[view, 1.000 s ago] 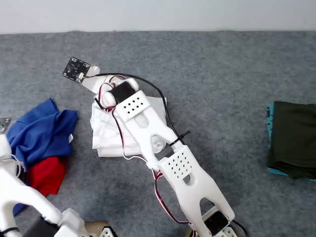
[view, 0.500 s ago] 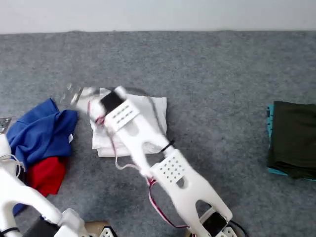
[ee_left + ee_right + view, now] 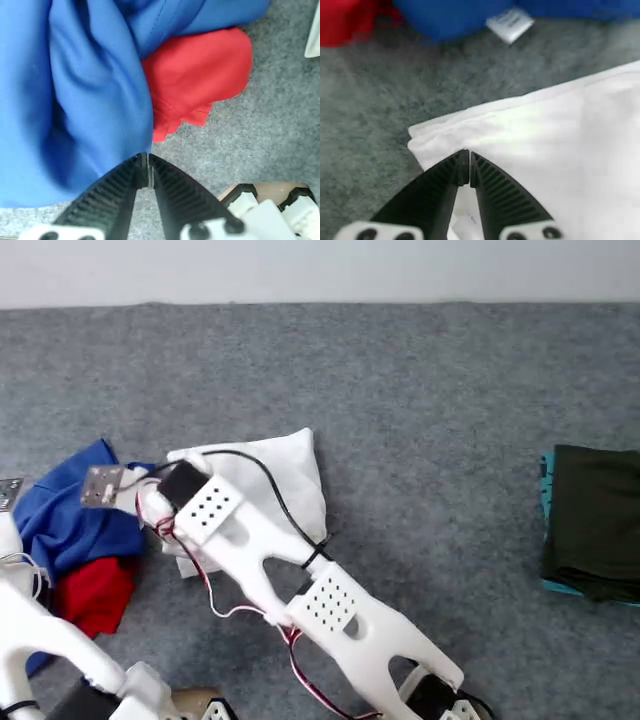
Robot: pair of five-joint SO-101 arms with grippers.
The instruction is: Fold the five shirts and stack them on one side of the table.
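Note:
A white shirt [image 3: 275, 475] lies left of the table's middle. My right gripper [image 3: 160, 525] is over its near-left corner; in the right wrist view the gripper [image 3: 465, 156] is shut, tips pinching the white shirt [image 3: 560, 150] by its edge. A crumpled blue shirt [image 3: 75, 510] and a red shirt [image 3: 95, 590] lie at the left. My left gripper [image 3: 148, 161] hangs shut at the edge of the blue shirt [image 3: 65, 90], beside the red shirt [image 3: 200, 75]. A folded dark green shirt [image 3: 595, 520] rests on a teal one [image 3: 546, 490] at the right edge.
The left arm [image 3: 40, 630] stands at the near-left corner, and the right arm's links [image 3: 340, 605] cross the near middle of the grey carpeted table [image 3: 430, 410]. A white label [image 3: 510, 25] sticks out of the blue shirt.
My right arm swung left across the white shirt to its near-left corner. The shirt shifted and turned with it, its far edge now slanted. The left arm kept still.

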